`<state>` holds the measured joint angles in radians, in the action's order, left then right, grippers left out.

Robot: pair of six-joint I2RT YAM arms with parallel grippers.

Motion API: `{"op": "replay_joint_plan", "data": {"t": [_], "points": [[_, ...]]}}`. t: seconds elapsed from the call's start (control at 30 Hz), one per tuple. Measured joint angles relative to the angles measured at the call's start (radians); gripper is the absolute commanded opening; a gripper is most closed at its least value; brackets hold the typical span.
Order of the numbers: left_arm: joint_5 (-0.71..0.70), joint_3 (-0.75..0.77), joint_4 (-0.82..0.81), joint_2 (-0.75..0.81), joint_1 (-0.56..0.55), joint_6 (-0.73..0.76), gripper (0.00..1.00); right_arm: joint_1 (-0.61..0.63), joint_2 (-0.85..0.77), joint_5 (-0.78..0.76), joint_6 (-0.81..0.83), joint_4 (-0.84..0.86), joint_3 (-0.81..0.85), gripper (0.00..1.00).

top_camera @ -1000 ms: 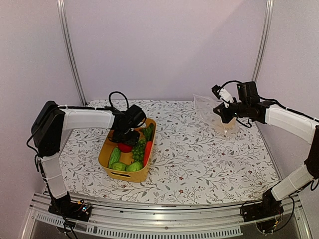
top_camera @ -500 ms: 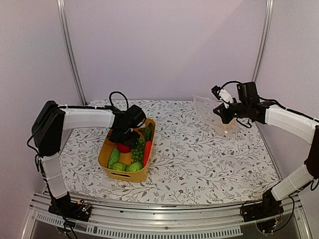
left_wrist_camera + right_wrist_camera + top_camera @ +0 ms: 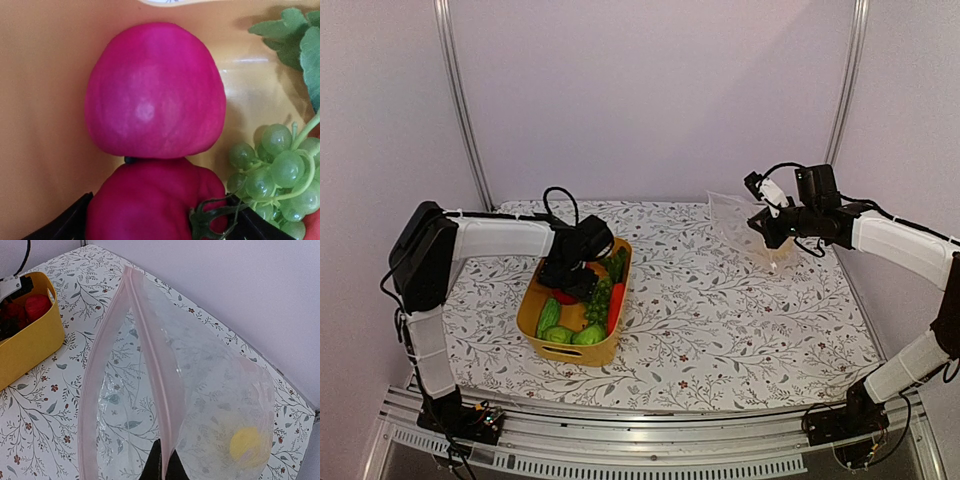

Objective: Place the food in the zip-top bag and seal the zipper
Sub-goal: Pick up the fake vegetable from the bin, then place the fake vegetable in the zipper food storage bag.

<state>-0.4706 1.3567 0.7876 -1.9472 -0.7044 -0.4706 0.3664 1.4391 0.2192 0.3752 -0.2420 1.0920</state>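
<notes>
Clear zip-top bag (image 3: 200, 385), mouth gaping, lemon (image 3: 245, 445) inside, pinched by right gripper (image 3: 162, 462); left gripper (image 3: 160, 224) straddles tomato (image 3: 145, 195), grip unclear.

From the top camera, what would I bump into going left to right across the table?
Green cucumber → green grapes → orange carrot, all inside the yellow basket → clear bag.
</notes>
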Motion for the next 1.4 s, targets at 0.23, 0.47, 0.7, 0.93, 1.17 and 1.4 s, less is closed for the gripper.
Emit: {"op": "replay_joint_plan", "data": {"t": [0.23, 0.47, 0.7, 0.93, 1.17, 1.4], "points": [[-0.017, 0.070, 0.068, 0.006, -0.021, 0.007, 0.81, 0.000, 0.000, 0.000, 0.000, 0.000, 0.000, 0.00], [-0.054, 0.201, 0.094, 0.069, -0.080, 0.018, 0.79, 0.000, 0.000, -0.006, 0.000, -0.008, 0.003, 0.00], [-0.051, 0.266, 0.040, 0.150, -0.146, 0.076, 0.76, 0.000, 0.009, -0.006, 0.010, -0.117, 0.129, 0.00], [0.003, 0.266, -0.132, 0.208, -0.235, 0.159, 0.72, 0.000, 0.036, -0.005, 0.030, -0.239, 0.282, 0.00], [0.090, 0.262, -0.367, 0.257, -0.349, 0.250, 0.71, 0.002, 0.053, -0.003, 0.054, -0.358, 0.371, 0.00], [0.211, 0.220, -0.674, 0.278, -0.391, 0.279, 0.71, 0.013, 0.068, 0.006, 0.057, -0.417, 0.393, 0.00]]}}
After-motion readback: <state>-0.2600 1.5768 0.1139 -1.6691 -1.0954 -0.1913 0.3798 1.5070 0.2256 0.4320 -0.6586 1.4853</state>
